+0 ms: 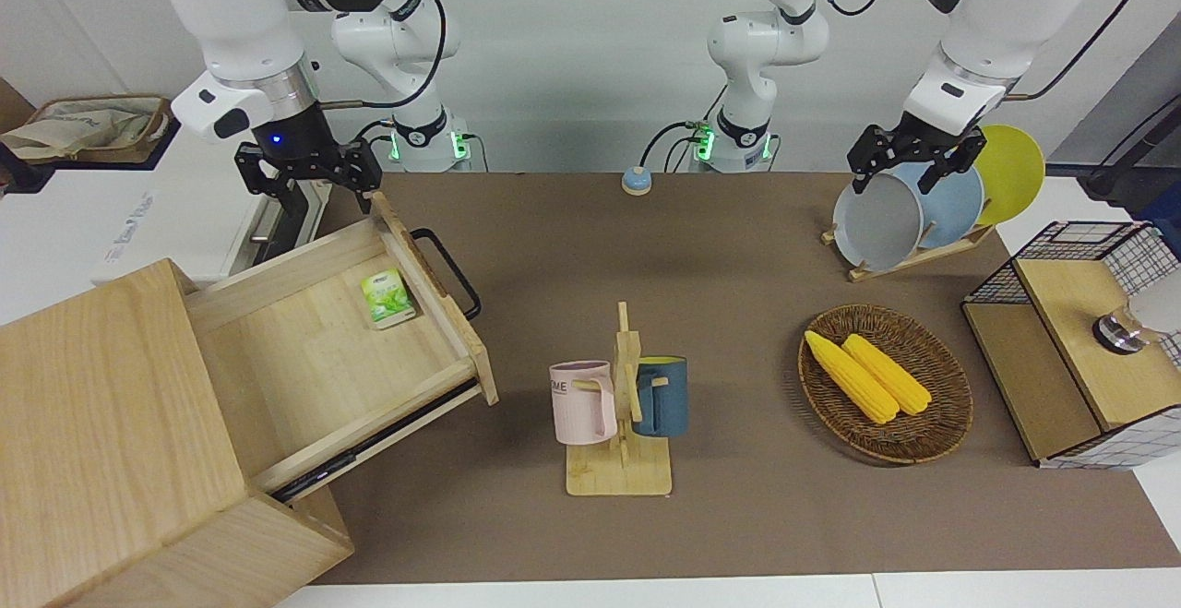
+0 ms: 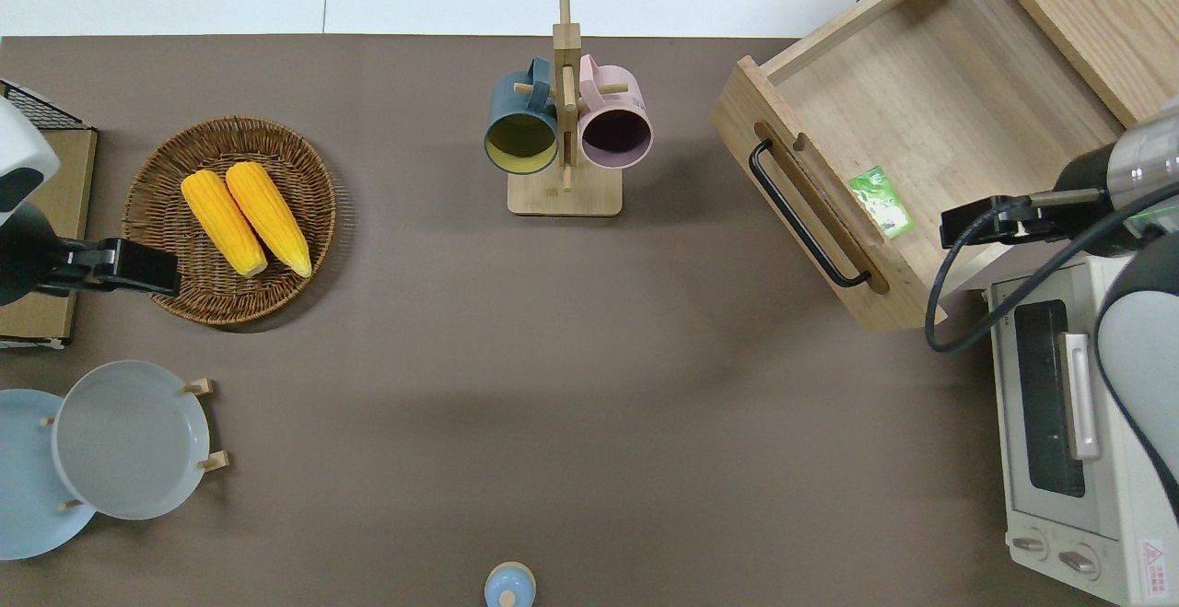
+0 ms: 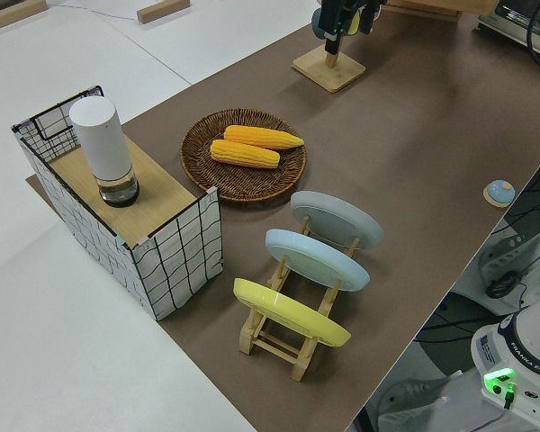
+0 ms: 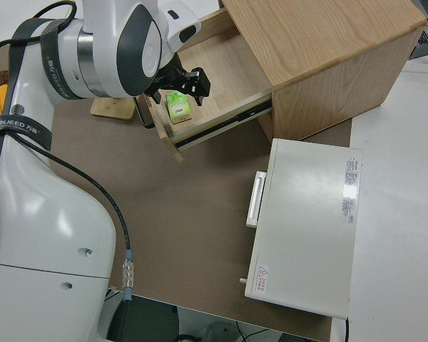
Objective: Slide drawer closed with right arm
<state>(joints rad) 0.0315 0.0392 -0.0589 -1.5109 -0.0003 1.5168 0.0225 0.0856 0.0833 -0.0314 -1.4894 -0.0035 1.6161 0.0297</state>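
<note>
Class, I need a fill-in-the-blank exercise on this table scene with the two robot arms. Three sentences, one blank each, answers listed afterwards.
1. The drawer of the wooden cabinet stands ____.
2. Inside the drawer lies a small ____ packet.
3. The wicker basket holds two ears of ____.

Missing words: open; green; corn
</note>
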